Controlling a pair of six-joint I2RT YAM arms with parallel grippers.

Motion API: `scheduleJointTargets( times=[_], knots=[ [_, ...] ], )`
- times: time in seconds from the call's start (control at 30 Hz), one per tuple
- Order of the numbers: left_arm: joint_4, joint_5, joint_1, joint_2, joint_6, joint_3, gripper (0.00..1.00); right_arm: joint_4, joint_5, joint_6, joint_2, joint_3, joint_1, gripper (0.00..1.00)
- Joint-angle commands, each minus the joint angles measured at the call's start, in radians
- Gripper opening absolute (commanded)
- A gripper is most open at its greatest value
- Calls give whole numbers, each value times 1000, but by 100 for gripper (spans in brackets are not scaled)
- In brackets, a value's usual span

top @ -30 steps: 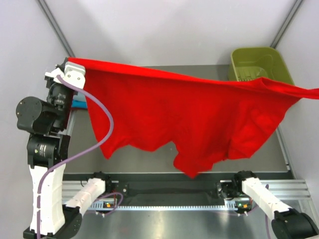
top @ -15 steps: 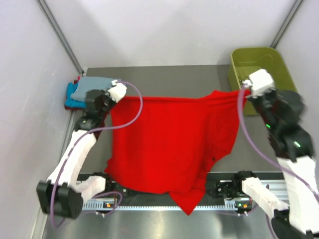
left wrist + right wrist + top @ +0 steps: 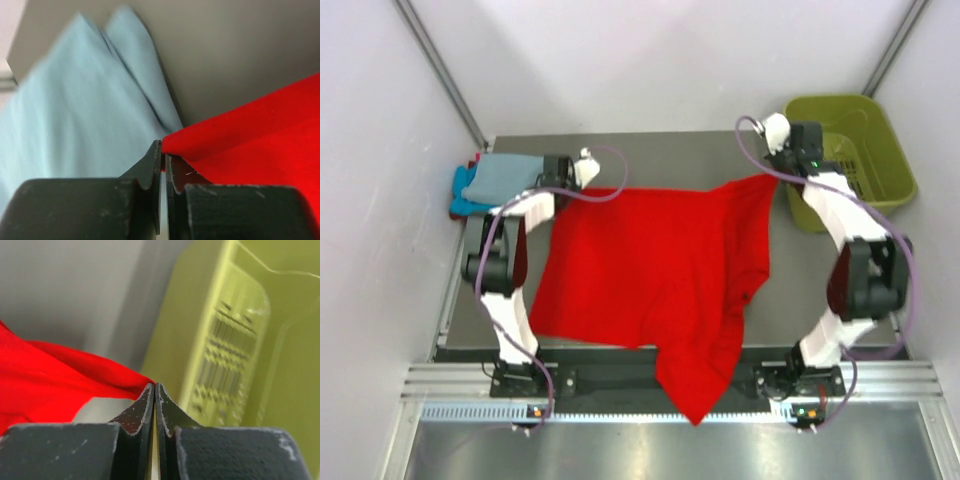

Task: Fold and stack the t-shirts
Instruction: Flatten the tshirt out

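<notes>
**Item 1: red t-shirt**. Largest piece. It is spread across the middle of the grey tabletop, with its far edge drawn out between the two sets of jaws. The right-hand part is rumpled and doubled over on itself. One tail hangs past the near edge of the tabletop and over the rail between the arm bases.

**Item 2: grey-blue t-shirt**. Folded, at the far left corner of the tabletop. It lies on top of a turquoise t-shirt (only the turquoise edge shows beneath). From the left wrist the grey-blue cloth lies just beside the red corner.

**Item 3: left jaws**, on the left arm. Fully closed and pinching the far left corner of the red t-shirt, with cloth visible at the tips.

**Item 4: right jaws**, on the right arm. Pressed fully together, with the far right corner of the red t-shirt nipped between the tips and raised slightly off the tabletop.

**Item 5: olive-green basket**. At the far right corner, just beside the right jaws (its slotted wall fills the right wrist view).
</notes>
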Motion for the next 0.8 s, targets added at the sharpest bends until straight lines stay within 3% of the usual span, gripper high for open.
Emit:
scheduleJointTargets(
  times=[0.0,0.43,0.77],
  knots=[
    [69,-39,23,115,2,174,0,111,1,3,126,156,2,0],
    [60,-87,35,425,4,505,0,-31,47,6,714,841,28,0],
    [17,-145,38,606,19,769,0,38,103,-52,895,1018,28,0]
  ],
)
